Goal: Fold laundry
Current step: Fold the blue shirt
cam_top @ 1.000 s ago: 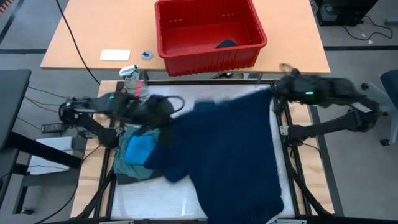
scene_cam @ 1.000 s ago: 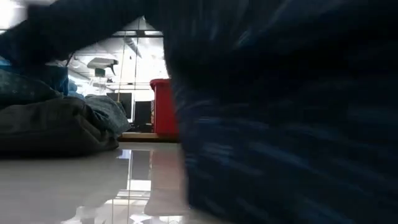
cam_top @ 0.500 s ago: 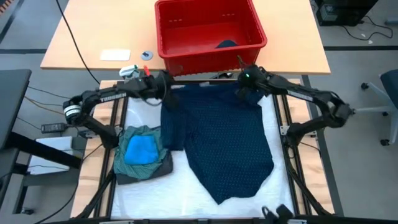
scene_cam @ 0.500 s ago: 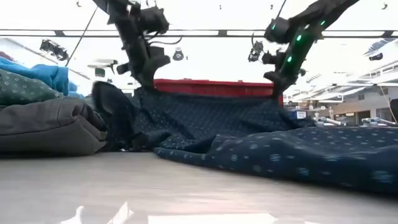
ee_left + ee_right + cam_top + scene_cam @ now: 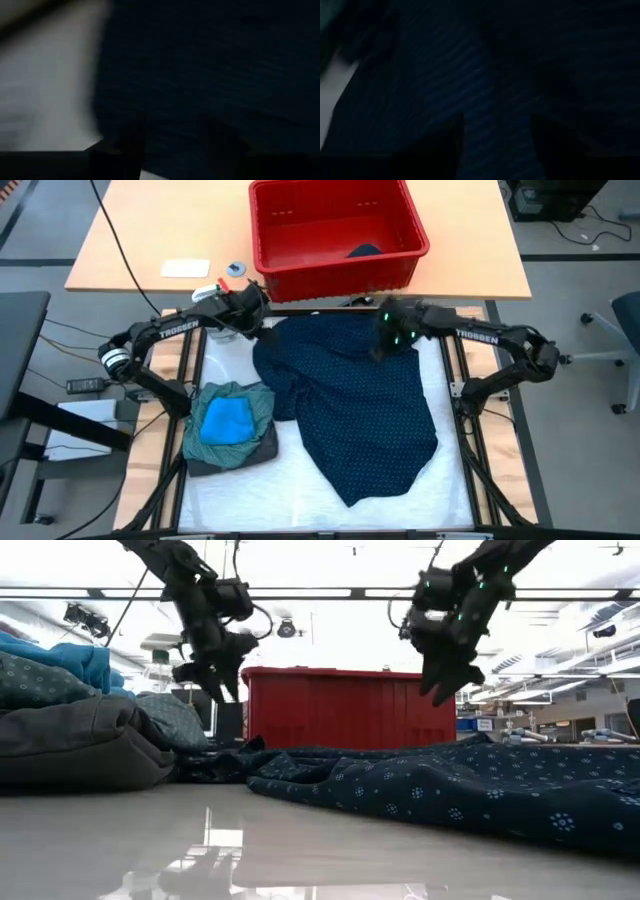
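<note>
The navy dotted piece (image 5: 360,410) lies crumpled on the white table top, its far edge bunched near the table's far side (image 5: 330,755). My left gripper (image 5: 252,320) hovers open just above the piece's far left corner (image 5: 215,685). My right gripper (image 5: 385,340) hovers open above the far right part (image 5: 440,690). Both wrist views look down on dark cloth between parted fingers (image 5: 135,145) (image 5: 455,142). At the table's left sits a folded pile: the bright blue piece (image 5: 225,420) on the teal-green shirt (image 5: 250,400), on the dark grey piece (image 5: 245,458).
A red bin (image 5: 335,235) stands on the wooden table beyond the far edge, with something dark blue (image 5: 365,250) inside. A white card (image 5: 185,268) lies left of it. The folded pile (image 5: 80,740) takes up the left side; bare white surface (image 5: 250,500) lies at the near left.
Both grippers swung the navy dotted piece through the air, brought its far edge down at the table's far side, then opened and let go. The far edge, held up half a second ago, has dropped slack onto the table. Both grippers have come down to hover just clear of it.
</note>
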Robot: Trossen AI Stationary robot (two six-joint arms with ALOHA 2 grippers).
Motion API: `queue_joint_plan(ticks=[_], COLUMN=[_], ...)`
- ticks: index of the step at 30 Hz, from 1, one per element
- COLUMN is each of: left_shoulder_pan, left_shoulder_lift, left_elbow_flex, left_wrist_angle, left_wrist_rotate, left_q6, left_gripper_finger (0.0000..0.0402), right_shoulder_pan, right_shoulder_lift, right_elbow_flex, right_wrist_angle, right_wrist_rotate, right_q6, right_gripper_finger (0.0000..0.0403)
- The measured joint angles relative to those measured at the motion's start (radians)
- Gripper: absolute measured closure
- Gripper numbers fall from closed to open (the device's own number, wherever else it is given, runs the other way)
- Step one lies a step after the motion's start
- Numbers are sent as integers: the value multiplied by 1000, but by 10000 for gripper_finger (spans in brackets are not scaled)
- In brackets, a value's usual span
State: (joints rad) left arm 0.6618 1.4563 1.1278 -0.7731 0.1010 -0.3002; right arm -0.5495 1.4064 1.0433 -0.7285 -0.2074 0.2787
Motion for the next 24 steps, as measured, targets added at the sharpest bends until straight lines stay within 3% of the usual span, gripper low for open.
queue_joint_plan(ticks=[2,5,8,11,15,19,24], left_shoulder_pan=[-62,-207,-385,-548,-703,-823,-936], left_shoulder_lift=[0,0,12,59,179,346,473], left_elbow_flex=[0,0,0,0,1,0,-1], left_wrist_angle=[7,51,134,231,381,485,723], left_wrist_rotate=[119,192,197,117,25,27,204], left_q6=[-13,-22,-30,-92,-227,-428,-707], left_gripper_finger=[220,228,239,246,248,249,249], right_shoulder_pan=[92,218,326,417,560,709,861], right_shoulder_lift=[-19,-65,-106,-140,-151,-148,-188], right_elbow_flex=[-11,-54,-135,-246,-411,-512,-517], right_wrist_angle=[-21,-19,-6,38,150,148,-120], right_wrist_rotate=[-11,-44,-61,-56,-43,-26,-56], right_q6=[11,35,76,151,290,379,399], right_gripper_finger=[178,190,201,211,225,238,243])
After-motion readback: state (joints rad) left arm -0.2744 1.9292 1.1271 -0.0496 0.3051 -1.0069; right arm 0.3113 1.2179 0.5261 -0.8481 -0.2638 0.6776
